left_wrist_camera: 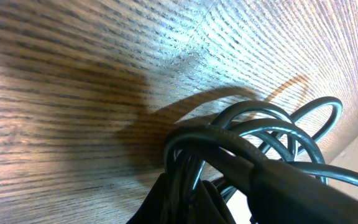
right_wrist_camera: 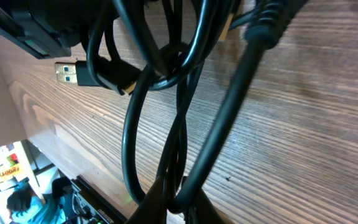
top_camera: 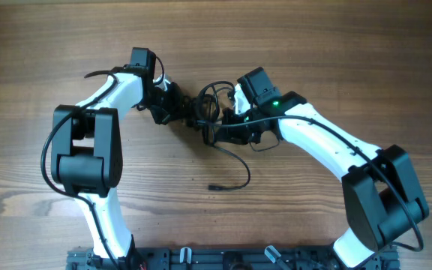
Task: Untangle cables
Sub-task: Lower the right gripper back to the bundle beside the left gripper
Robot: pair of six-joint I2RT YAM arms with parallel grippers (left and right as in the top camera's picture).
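The cables (top_camera: 207, 112) sit bunched in a small dark tangle near the middle of the bench (top_camera: 336, 45), squeezed between the two sets of fingers. Loose loops stand up from the top of the bunch. One single strand leaves its lower side, curves down toward the near edge and then hooks back left, ending in a small plug (top_camera: 214, 187) that lies flat on the wood, well apart from the knot.

In the left wrist view the cables (left_wrist_camera: 253, 134) arch over one another in several glossy loops, lifted off the surface and casting a shadow on the grain behind them. They gather into one thick bundle that runs down into the left fingers (left_wrist_camera: 166, 202), which are clenched on it. In the overhead view the left fingers (top_camera: 169, 105) meet the bunch from its left side.

In the right wrist view the cables (right_wrist_camera: 185, 124) cross in long strands, one looped around another near the top, and a USB plug (right_wrist_camera: 67, 73) with a bare metal tip hangs at the upper left, above the bench. The strands narrow toward the bottom edge, where the right fingers (right_wrist_camera: 151, 208) are nipped together on them. In the overhead view the right fingers (top_camera: 223, 129) touch the bunch from its right.

Both white arms, left (top_camera: 88, 142) and right (top_camera: 328, 146), reach inward from the near edge.
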